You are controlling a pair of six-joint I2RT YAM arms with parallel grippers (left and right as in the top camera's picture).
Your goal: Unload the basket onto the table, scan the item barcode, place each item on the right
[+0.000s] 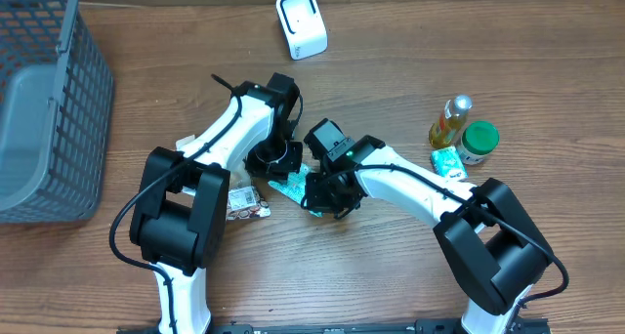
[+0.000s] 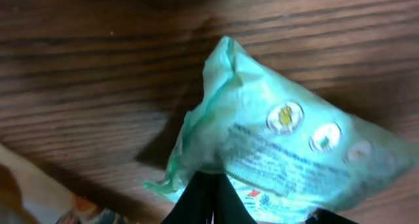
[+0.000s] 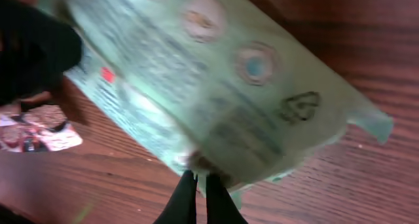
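My left tool (image 2: 209, 179) is clenched: its two black fingers meet in a narrow point over the lower edge of the green packet (image 2: 281, 145). My right tool (image 3: 200, 179) is clenched the same way, its fingers pressed together at the packet's opposite edge. One packet, two tools on it.

The packet is a soft, pillow-shaped pouch of thin pale-green film, glossy and crinkled, with a flat sealed fin at the end. One face carries lines of small print, too blurred to read, and a row of three round emblems. From above it lies between my two wrists near the middle of the table (image 1: 391, 275), which is dark wood with a long streaked grain. A shadow falls on the wood beside the pouch. I cannot tell whether it is resting on the table or raised off it.

At the far edge stands one scanner (image 1: 301, 23), a white, rounded block of smooth plastic. At the left is one grey basket (image 1: 86, 90) of open plastic mesh.

On the right, close together, are three things: one clear bottle (image 1: 449, 122) of yellow liquid, one small jar (image 1: 479, 141) with a round green lid, and one little green pack (image 1: 447, 159). One flat printed packet (image 1: 249, 205) lies beside my left arm.
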